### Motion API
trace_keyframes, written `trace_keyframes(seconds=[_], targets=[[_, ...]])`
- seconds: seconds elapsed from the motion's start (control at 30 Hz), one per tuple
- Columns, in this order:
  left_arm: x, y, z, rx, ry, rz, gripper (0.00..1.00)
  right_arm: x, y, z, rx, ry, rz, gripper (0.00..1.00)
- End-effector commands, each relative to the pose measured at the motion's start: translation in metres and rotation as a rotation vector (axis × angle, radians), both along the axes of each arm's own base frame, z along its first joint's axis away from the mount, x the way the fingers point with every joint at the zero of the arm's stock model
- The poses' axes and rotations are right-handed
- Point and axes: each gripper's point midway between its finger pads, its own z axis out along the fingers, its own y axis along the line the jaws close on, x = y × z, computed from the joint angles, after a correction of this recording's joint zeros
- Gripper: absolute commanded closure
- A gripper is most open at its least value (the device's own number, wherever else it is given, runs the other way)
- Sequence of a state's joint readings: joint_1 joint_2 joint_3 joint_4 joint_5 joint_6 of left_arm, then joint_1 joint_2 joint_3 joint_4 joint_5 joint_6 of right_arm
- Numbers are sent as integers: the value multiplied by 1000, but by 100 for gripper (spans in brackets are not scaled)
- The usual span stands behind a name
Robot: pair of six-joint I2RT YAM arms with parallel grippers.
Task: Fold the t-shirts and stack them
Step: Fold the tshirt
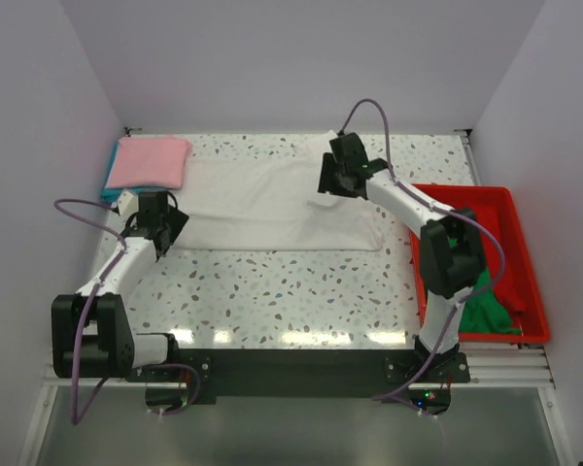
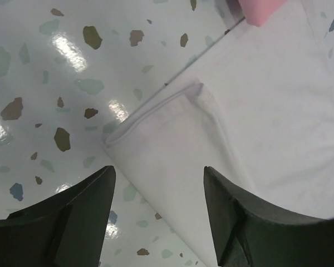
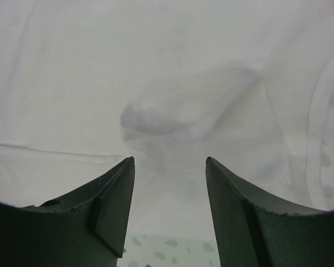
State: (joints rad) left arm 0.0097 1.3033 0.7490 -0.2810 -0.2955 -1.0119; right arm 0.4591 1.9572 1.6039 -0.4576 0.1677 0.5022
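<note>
Right end effector [image 3: 170, 162] over white t-shirt [image 3: 172, 72]

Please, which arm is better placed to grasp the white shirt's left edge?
Left. The left gripper hangs open over the white t-shirt at that edge; the right gripper is farther right.

Bright, even overhead light; white glare patches on glossy table [image 2: 67, 47].

Red tray [image 1: 512, 219] at the right edge of a speckled, perhaps terrazzo, table [image 1: 272, 291].
</note>
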Motion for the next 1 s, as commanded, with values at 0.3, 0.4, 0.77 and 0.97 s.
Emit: trace_keyframes(seconds=[0.3, 0.4, 0.77, 0.97], targets=[[-19, 6, -33, -41, 47, 43, 32, -100, -73, -17, 83, 54, -135, 39], [-18, 9, -42, -33, 61, 63, 33, -112, -84, -29, 87, 82, -156, 36], [-19, 15, -64, -22, 109, 104, 39, -129, -118, -59, 18, 108, -258, 31], [-21, 18, -70, -10, 126, 117, 45, -119, -122, -78, 4, 131, -273, 36]])
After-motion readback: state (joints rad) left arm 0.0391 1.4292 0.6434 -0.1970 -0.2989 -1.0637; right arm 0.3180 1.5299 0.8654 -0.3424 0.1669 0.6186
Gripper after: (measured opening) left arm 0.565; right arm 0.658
